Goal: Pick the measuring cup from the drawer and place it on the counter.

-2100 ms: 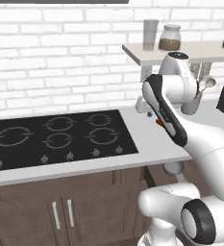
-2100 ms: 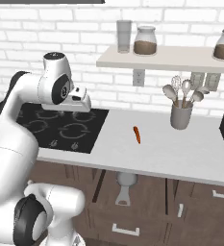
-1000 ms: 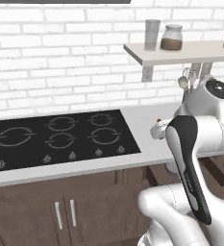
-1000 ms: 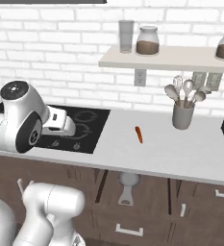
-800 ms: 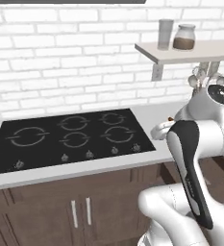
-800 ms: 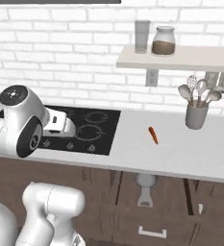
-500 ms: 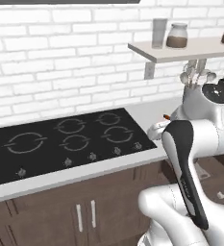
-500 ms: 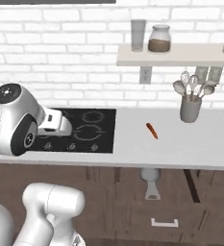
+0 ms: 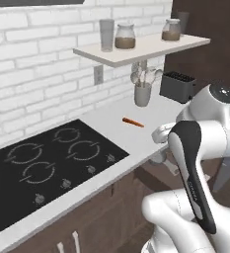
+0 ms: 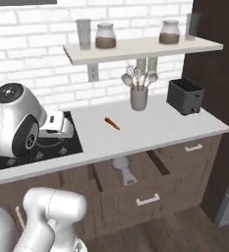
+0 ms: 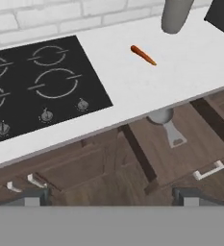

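The measuring cup lies inside the open drawer, near its back edge and half under the lip of the table, with its flat handle pointing toward the drawer front. In the hand view the same cup shows just below the table edge, and its handle reaches out over the drawer floor. The small pale bar handle sits on the drawer front. The jaws stand wide open and hold nothing; their two dark tips rise at the bottom of the hand view, well apart from the cup, and the gripper looks down on the drawer from outside. On the table, a thin orange-red stick lies between the black cooktop and the grey holder of white spoons. A dark toaster stands to the right of the holder. Above, a wall shelf carries jars
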Motion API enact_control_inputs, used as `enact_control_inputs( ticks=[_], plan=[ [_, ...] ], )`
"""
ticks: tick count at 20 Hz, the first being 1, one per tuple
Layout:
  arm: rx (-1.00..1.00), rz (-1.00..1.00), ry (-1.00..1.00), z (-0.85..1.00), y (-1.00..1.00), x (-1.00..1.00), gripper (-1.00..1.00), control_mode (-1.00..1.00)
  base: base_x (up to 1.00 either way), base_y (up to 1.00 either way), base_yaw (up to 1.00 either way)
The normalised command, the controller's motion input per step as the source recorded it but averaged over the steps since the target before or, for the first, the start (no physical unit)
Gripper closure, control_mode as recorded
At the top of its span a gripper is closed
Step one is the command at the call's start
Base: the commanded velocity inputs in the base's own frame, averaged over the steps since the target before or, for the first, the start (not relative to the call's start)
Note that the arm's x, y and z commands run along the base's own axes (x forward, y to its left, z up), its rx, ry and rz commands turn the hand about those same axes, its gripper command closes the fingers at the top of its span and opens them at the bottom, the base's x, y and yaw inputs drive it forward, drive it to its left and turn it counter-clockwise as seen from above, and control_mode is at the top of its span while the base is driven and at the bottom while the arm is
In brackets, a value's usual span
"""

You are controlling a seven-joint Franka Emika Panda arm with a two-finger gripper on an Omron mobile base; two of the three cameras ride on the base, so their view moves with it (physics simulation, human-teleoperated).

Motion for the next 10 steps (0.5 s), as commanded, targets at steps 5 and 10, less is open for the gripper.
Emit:
enact_control_inputs(
  ticks=[5, 10],
  plan=[
    [0.0, 0.0, 0.0, 0.0, 0.0, 0.0, -1.0, 1.0, 0.5, 0.63, -0.51],
    [0.0, 0.0, 0.0, 0.0, 0.0, 0.0, -1.0, 1.0, -0.01, 0.11, -0.23]
  ],
)
